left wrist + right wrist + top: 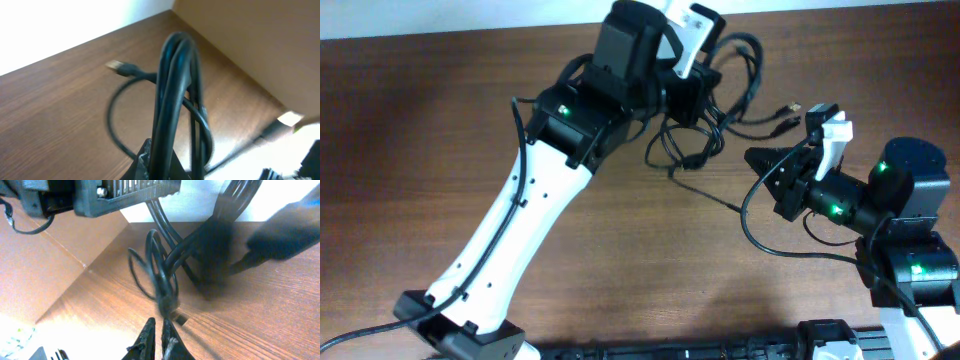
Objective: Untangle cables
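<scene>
The cables [720,110] are thin black cords looped in a tangle at the back middle of the wooden table [620,260]. Two small plug ends [788,108] stick out to the right. My left gripper [688,100] is shut on a bunch of these strands. In the left wrist view the cables [175,90] rise from the left gripper [162,150], and a plug [116,66] hangs above the wood. My right gripper [756,157] sits just right of the tangle. It is shut, with the cables [160,275] ahead of the right gripper [158,323] and nothing seen between its fingers.
A thicker black wire [790,250] belonging to the right arm loops over the table in front of it. A white surface [250,40] borders the table's far side. The left arm's white link [510,230] crosses the table's left half.
</scene>
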Available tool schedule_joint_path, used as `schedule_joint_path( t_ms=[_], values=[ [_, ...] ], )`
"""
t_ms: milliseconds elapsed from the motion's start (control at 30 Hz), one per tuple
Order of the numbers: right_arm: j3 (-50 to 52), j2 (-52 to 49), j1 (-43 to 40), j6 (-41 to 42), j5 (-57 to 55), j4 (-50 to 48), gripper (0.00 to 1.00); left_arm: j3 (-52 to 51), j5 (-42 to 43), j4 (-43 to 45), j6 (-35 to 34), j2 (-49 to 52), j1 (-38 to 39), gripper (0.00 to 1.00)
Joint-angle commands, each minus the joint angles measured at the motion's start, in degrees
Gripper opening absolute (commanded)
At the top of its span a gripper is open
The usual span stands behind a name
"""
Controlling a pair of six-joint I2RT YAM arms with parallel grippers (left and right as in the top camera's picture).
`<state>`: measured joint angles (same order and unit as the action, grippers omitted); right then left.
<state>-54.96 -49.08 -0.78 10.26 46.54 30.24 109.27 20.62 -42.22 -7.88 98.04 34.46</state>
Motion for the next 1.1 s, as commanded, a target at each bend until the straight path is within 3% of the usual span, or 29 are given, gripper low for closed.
schedule_joint_path(
  t_ms=[0,100,200,500,633,900,967,1067],
  values=[
    [-0.50,0.07,0.00,-0.28,-1.44,0.92,0.21,0.33,-0.81,0.33,-1.92,-0.52,-2.01,0.00],
    [-0.50,0.07,0.00,-0.11,-3.15,1.95,0.45,0.33,-0.48,-0.31,-1.25,-0.55,-2.38,0.00],
    [-0.48,0.07,0.00,-0.15,-3.30,1.90,0.50,0.33,-0.11,-0.35,-1.03,-0.55,-2.36,0.00],
    [-0.50,0.07,0.00,-1.05,-4.24,-1.68,0.51,0.33,11.45,-0.63,0.11,-0.55,-2.36,0.00],
    [-0.50,-0.17,0.00,-1.07,-10.45,-2.60,0.51,0.33,17.25,-0.90,2.19,-0.55,-2.32,0.00],
    [-0.50,-2.10,0.00,-2.84,-11.72,-4.39,0.50,0.33,20.63,-1.99,2.40,-0.52,-1.46,0.00],
    [-0.50,-2.73,0.00,-2.86,-11.72,-4.57,0.41,0.33,20.55,-2.19,2.84,-0.52,-0.81,0.00],
    [-0.50,-3.45,0.00,-2.80,-11.63,-4.48,0.10,0.33,20.50,-2.14,3.43,-0.52,-0.31,0.00]
  ],
)
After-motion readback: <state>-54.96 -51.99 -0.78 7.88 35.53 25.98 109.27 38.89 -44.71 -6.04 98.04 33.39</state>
